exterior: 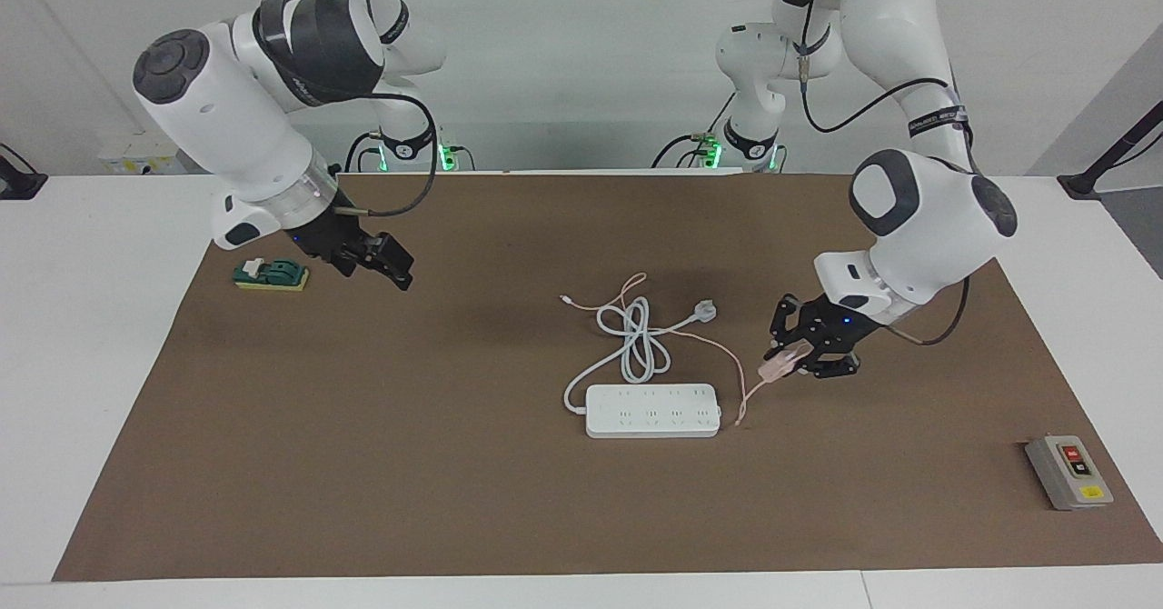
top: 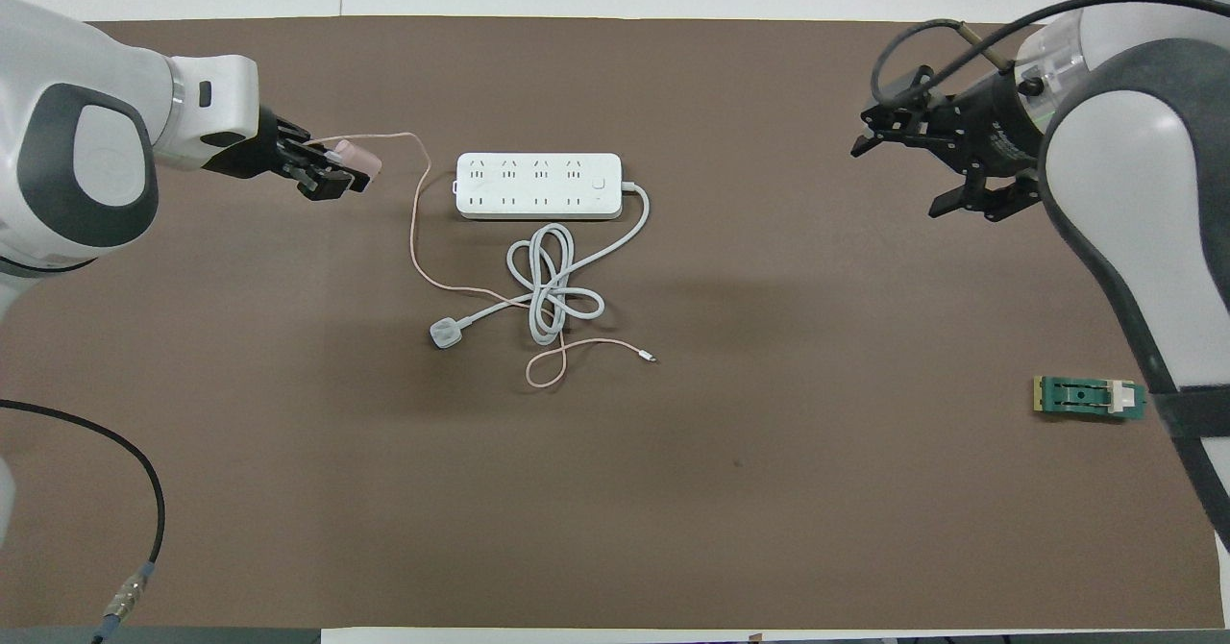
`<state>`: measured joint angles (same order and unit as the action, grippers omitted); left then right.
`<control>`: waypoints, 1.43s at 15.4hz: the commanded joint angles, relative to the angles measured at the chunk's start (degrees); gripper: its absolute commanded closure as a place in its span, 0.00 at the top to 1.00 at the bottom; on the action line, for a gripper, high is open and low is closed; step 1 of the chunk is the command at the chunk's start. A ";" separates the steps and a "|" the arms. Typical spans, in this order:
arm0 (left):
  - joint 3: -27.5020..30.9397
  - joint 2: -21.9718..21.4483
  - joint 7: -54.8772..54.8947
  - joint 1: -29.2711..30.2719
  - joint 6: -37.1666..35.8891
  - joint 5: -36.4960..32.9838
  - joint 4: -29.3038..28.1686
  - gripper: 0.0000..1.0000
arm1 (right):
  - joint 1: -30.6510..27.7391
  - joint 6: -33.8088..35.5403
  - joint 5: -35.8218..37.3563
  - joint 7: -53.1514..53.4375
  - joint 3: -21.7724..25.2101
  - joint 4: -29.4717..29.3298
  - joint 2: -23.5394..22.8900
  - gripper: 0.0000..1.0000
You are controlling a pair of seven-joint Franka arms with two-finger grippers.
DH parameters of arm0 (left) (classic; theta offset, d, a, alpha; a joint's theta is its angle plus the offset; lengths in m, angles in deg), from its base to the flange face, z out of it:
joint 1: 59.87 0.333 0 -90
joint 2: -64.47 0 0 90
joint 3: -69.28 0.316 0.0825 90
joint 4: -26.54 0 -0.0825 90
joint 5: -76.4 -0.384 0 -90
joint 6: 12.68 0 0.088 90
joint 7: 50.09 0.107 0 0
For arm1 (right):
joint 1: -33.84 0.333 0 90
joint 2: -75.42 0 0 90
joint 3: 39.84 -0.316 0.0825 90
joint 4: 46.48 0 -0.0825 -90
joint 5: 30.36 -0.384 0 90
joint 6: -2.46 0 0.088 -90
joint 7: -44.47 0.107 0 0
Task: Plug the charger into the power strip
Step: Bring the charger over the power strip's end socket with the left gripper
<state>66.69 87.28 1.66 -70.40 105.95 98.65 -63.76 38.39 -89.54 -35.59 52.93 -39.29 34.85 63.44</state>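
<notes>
From my seat I see the left gripper (exterior: 789,361) up over the brown mat (exterior: 363,464) toward the left arm's end of the bench (exterior: 91,336), its fingers pinched tight on the charger (exterior: 781,364), a small pale-pink cube with softly rounded edges. Its thin pink cable (top: 415,231) trails from the block down to the mat, runs past the end of the power strip (exterior: 652,411) and loops on nearer the robots. The power strip lies flat mid-mat, a smooth white plastic bar with rounded corners and two rows of outlets; I cannot read any marking on it. Its thick white cord (exterior: 636,341) is bunched in loose loops just nearer the robots and ends in a white three-pin plug (exterior: 705,310). The right gripper (exterior: 392,268) hangs over the mat toward the right arm's end, fingers spread wide and holding nothing. Beside it rests a green switch block on a yellow base (exterior: 271,274). A grey button box (exterior: 1068,471) with red and black buttons and a yellow label sits at the mat's corner; its lettering is too small to read.
</notes>
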 commanded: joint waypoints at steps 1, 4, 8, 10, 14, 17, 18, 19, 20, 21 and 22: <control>0.48 0.92 4.76 -2.90 3.52 -2.04 1.18 0.00 | -1.82 2.17 4.35 -10.65 -0.73 1.55 4.14 1.00; 0.65 0.92 8.26 -5.80 9.16 -3.43 -0.49 0.00 | -3.40 6.03 5.15 -14.51 -0.90 3.91 8.27 1.00; 0.74 0.75 11.36 -10.11 9.96 -12.66 -1.81 0.00 | -4.02 8.68 5.15 -14.70 -0.81 10.68 14.52 1.00; 0.74 0.66 11.36 -10.82 9.61 -13.54 -1.73 0.00 | -4.11 10.52 5.15 -14.18 -0.81 11.30 14.88 1.00; 0.65 0.40 11.62 -11.44 7.67 -24.95 -1.81 0.00 | -4.99 9.74 5.49 -14.09 -0.73 11.31 14.62 1.00; 0.74 -1.01 11.62 -10.74 8.10 -25.41 -6.01 0.00 | -4.46 8.16 7.16 -10.32 -0.73 11.31 14.53 1.00; 0.74 -1.27 11.62 -10.74 9.59 -25.41 -7.42 0.00 | -4.37 8.24 7.34 -10.31 -0.73 11.31 14.53 1.00; 0.83 -1.27 11.80 -10.74 12.13 -25.93 -8.66 0.00 | -4.37 8.24 7.34 -10.22 -0.73 11.31 14.53 1.00; 0.74 -1.19 11.97 -10.74 13.72 -27.42 -9.45 0.00 | -4.37 8.24 7.34 -10.13 -0.73 11.31 14.53 1.00; 0.74 -0.75 11.98 -10.82 14.61 -28.21 -9.55 0.00 | -4.37 8.16 7.52 -9.87 -0.73 11.31 14.53 1.00; 0.74 -0.57 12.06 -10.82 14.88 -28.40 -9.63 0.00 | -4.29 8.07 7.87 -9.61 -0.73 11.31 14.53 1.00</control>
<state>67.28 88.33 12.81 -81.21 118.37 71.99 -70.64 34.26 -80.09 -29.09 41.98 -39.55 44.88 77.11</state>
